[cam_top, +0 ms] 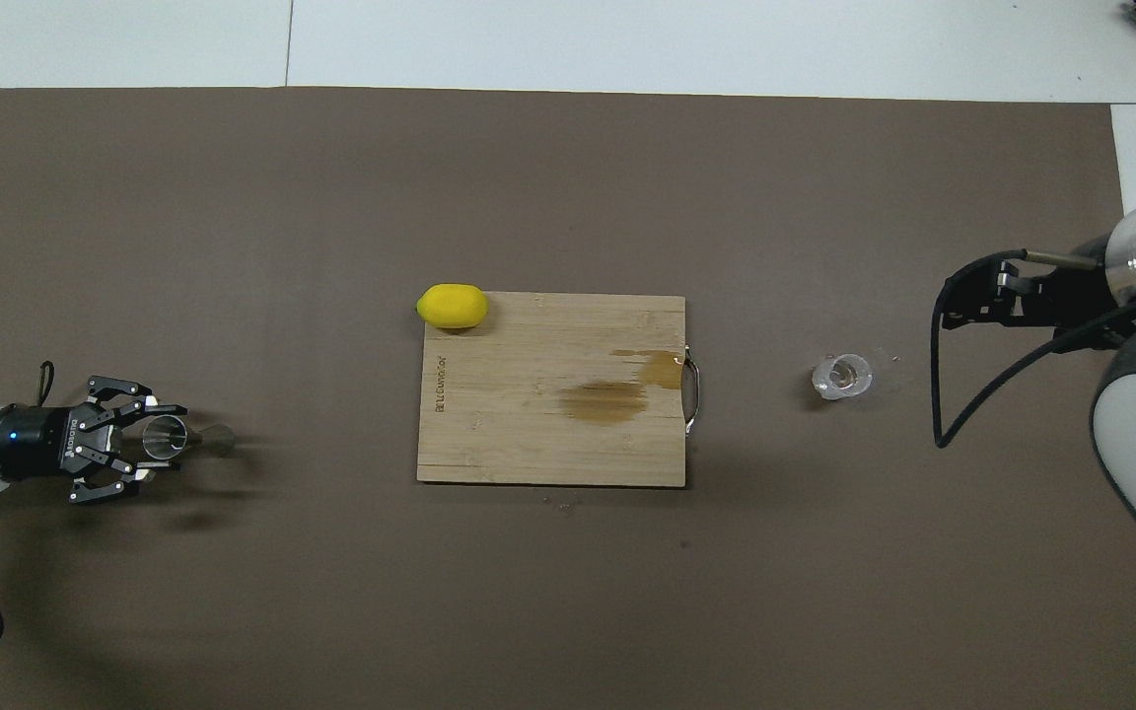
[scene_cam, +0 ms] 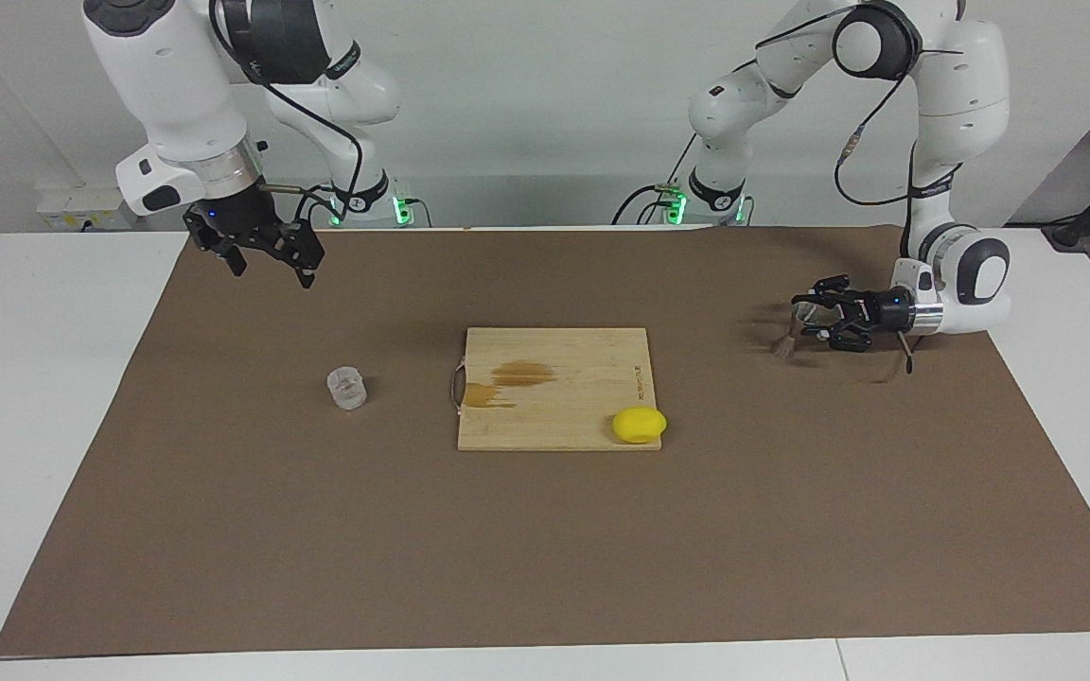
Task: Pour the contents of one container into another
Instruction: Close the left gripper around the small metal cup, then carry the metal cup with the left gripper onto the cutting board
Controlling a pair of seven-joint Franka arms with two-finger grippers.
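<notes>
The grey metal jigger [scene_cam: 784, 346] [cam_top: 167, 440] stands on the brown mat at the left arm's end of the table. My left gripper [scene_cam: 816, 317] [cam_top: 163, 441] lies level around it, jaws drawn in close on either side with a thin gap still showing. The clear glass tumbler [scene_cam: 347, 388] [cam_top: 842, 376] stands alone on the mat toward the right arm's end. My right gripper [scene_cam: 269, 266] [cam_top: 967, 296] hangs open in the air over the mat, apart from the tumbler, holding nothing.
A wooden cutting board [scene_cam: 564, 416] [cam_top: 529, 434] lies mid-table with wet brown stains [scene_cam: 521, 374] near its metal handle. A yellow lemon [scene_cam: 640, 425] [cam_top: 452, 306] rests at the board's corner toward the left arm's end.
</notes>
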